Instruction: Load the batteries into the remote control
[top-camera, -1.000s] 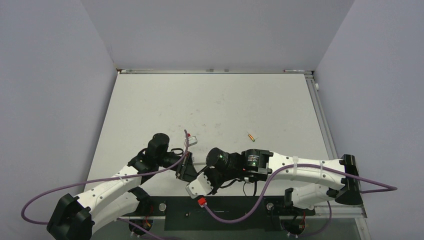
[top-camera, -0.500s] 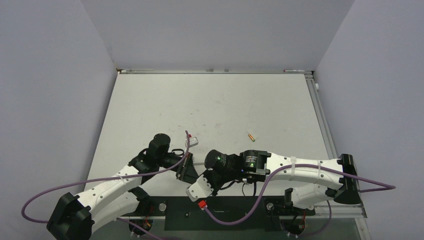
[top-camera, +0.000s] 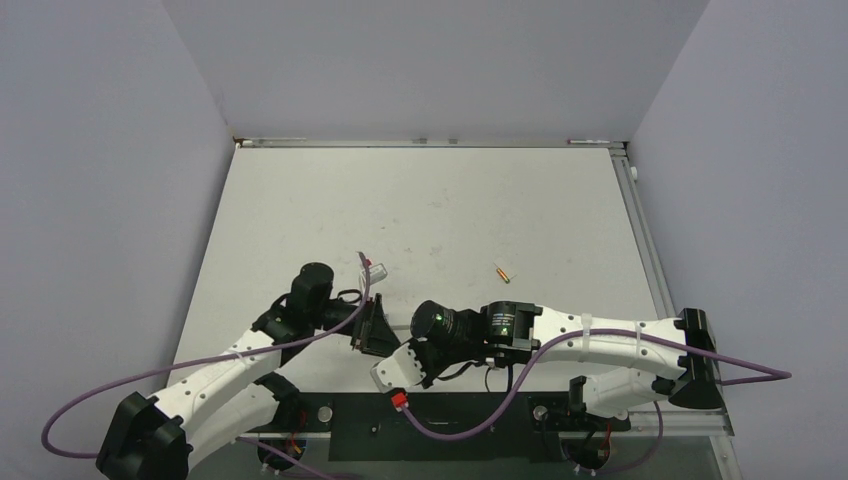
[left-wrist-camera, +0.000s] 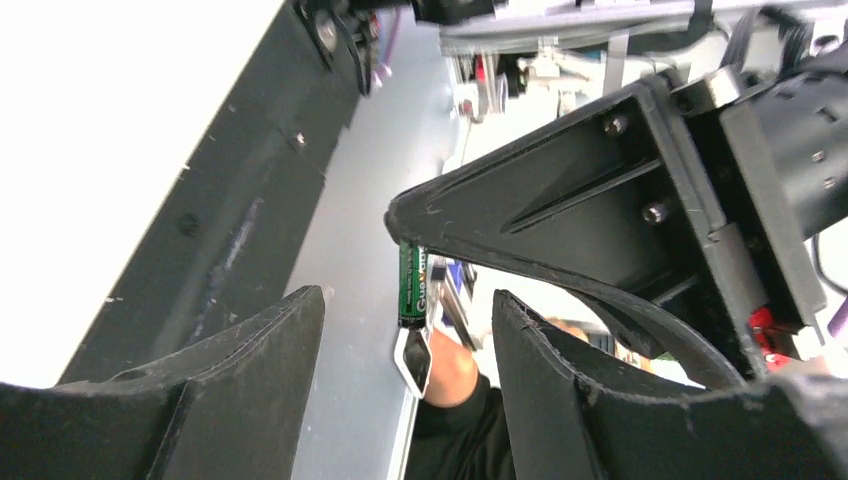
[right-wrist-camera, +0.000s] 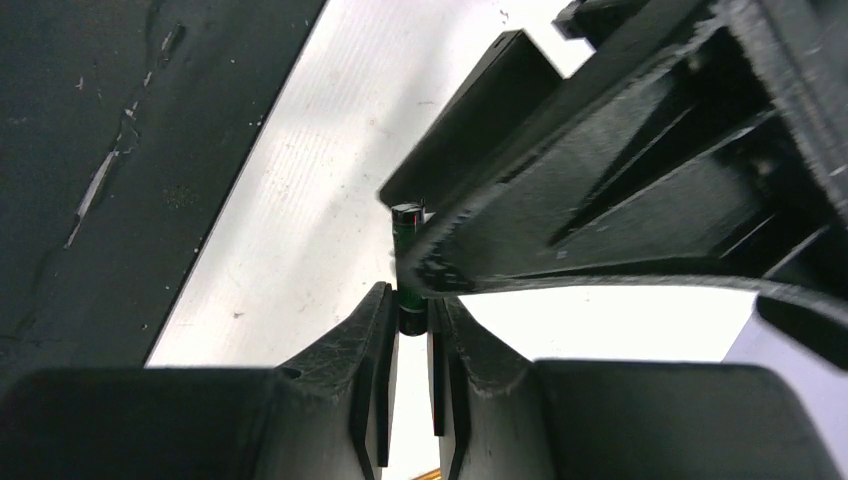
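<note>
Wrist views: right jaws pinch blackish battery (right-wrist-camera: 405, 240), left jaws gape; overhead shows copper battery (top-camera: 501, 271)

— What sits where on the worktop (top-camera: 450, 200)?
— The right claw (right-wrist-camera: 407, 305) and left claw (left-wrist-camera: 408, 298) meet over its near edge, a little left of centre. One battery (right-wrist-camera: 407, 235) stands pinched between the right claw's fingers, and the left claw faces it, jaws apart.
— And the second battery (top-camera: 502, 271)?
— It lies on the worktop, behind and right of both, well apart.

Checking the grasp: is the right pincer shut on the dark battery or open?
Shut on it. The right pincer clamps the lower end of the dark battery from both sides in the right wrist view.
</note>
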